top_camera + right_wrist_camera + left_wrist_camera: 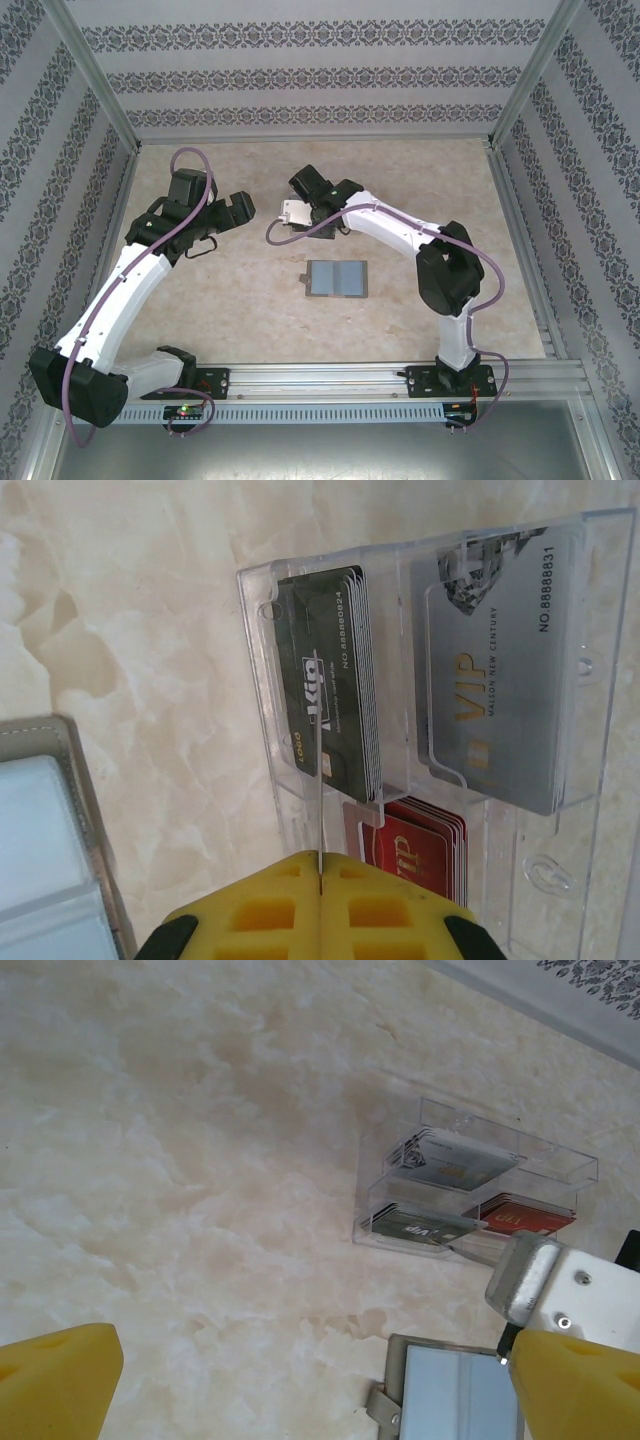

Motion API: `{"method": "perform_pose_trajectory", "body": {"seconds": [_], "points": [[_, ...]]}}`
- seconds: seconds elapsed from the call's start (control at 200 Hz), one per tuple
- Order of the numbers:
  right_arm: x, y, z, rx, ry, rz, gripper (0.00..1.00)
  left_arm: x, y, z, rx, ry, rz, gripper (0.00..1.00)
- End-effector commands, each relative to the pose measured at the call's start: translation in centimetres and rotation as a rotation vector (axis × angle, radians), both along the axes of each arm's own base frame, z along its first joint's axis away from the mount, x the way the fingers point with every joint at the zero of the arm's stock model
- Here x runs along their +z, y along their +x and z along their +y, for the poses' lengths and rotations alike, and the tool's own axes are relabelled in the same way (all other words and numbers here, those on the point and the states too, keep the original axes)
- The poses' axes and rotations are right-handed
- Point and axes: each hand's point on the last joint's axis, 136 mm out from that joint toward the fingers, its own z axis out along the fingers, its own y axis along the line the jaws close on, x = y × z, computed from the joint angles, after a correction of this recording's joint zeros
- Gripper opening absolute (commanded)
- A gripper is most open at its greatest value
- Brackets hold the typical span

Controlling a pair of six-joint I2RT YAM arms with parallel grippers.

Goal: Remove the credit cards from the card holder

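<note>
Right gripper (320,865) is pinching one credit card (320,780) edge-on, yellow pads closed flat on it, hanging just over the clear four-compartment box (258,680). Left gripper (315,1380) is sitting spread wide nearby, gripping nothing. Card holder (337,279) is lying open and flat on the table (230,300) between the arms, on the near side of the box.

The step looks like dropping the card into the box. To do it well:
- Keep the card vertical.
- Line its edge up with the compartment gap beside the dark cards (335,680).
- Lower it until the bottom edge is inside the walls, and only then let the pads part.
- Avoid bumping the box, since light plastic will probably slide.

Hard to tell:
- The held card is showing as a thin line, so its face and colour are unreadable.
- The red VIP cards (420,850) are partly behind the fingers.
- The silver VIP cards (500,670) are reading clearly.
- The holder's pockets are looking pale blue. They are cropped in the wrist views and too small from above to say whether any cards are left inside.
</note>
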Motion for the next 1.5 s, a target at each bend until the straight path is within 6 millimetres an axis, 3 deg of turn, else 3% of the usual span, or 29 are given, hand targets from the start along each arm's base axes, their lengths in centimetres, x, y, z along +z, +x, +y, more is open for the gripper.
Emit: {"method": "perform_pose_trajectory", "body": {"seconds": [0.0,0.585,0.844,1.054,1.124,1.184,1.494], "points": [[-0.2,0.9,1.0,0.027,-0.023,-0.033,0.00,-1.0,-0.6,1.5,0.044,0.036,0.038,1.00],[-3.1,2.7,2.5,0.023,-0.018,-0.017,0.00,-1.5,-0.5,1.9,0.063,0.019,0.050,1.00],[-4.7,3.4,1.7,-0.014,-0.049,-0.011,0.01,-1.7,-0.5,2.1,0.069,0.024,0.058,1.00],[-5.2,3.8,1.3,-0.038,-0.044,-0.005,0.13,-1.8,-0.5,2.1,0.065,0.025,0.057,1.00],[-5.1,4.0,1.3,-0.046,-0.043,-0.013,0.25,-1.9,-0.5,2.1,0.063,0.027,0.060,1.00],[-4.9,4.3,1.3,-0.058,-0.042,-0.029,0.30,-1.8,-0.4,2.1,0.065,0.025,0.059,1.00],[-3.8,5.9,0.5,-0.159,-0.005,-0.061,0.32,-1.9,-0.4,1.9,0.056,0.018,0.060,0.99]]}}
